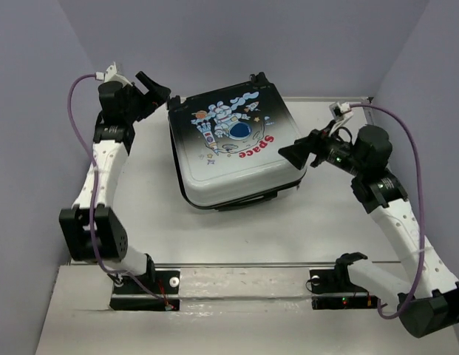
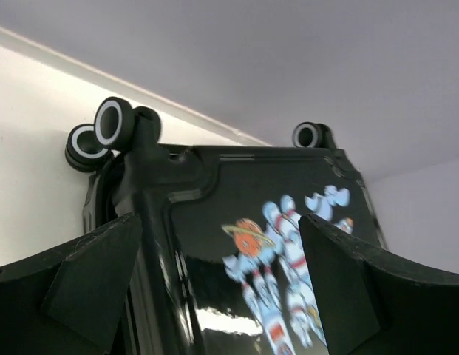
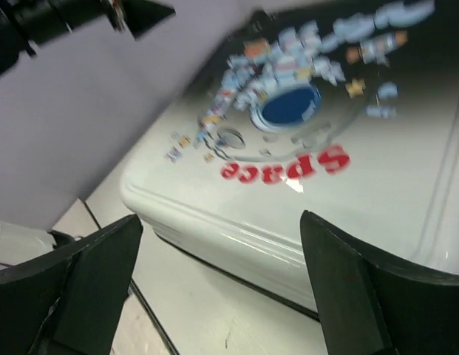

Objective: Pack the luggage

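The luggage lies flat and closed on the table, astronaut and red "Space" print facing up, black wheels at the far end. My left gripper is open and empty, hovering just off the case's far left corner; the left wrist view shows the black shell and wheels between its fingers. My right gripper is open and empty, close to the case's right side; the right wrist view shows the white shell below it.
The white table is walled by grey panels on three sides. A metal rail runs along the near edge by the arm bases. A purple cable loops above the right arm.
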`<act>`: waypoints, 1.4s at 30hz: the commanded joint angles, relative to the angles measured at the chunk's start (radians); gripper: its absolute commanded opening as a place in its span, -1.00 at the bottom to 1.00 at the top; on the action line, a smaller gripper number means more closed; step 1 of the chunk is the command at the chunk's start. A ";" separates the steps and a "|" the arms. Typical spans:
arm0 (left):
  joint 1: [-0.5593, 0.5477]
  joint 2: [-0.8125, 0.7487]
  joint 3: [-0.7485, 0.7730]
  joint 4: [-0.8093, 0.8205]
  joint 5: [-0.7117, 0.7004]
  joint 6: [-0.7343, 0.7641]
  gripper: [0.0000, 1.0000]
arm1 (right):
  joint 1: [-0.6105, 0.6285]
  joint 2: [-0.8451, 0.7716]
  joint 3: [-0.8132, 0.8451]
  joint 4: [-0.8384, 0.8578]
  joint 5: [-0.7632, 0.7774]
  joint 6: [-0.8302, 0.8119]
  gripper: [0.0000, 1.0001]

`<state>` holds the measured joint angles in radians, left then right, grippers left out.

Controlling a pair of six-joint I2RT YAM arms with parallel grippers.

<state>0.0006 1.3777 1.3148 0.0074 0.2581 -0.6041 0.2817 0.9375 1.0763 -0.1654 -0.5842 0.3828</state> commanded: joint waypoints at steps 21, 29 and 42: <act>0.045 0.923 0.649 0.250 0.458 -0.394 0.98 | -0.006 -0.005 -0.207 -0.036 -0.085 -0.033 0.93; 0.025 0.919 0.603 0.468 0.461 -0.559 0.17 | -0.006 0.021 -0.216 -0.026 -0.052 -0.032 0.93; 0.038 0.715 0.777 0.349 0.432 -0.574 -0.89 | -0.006 0.011 -0.263 0.020 -0.034 0.013 0.99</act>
<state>0.0605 2.3566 1.9240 0.2615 0.5968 -1.1355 0.2813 0.9421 0.8394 -0.1921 -0.6678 0.3977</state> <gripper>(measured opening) 0.705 0.993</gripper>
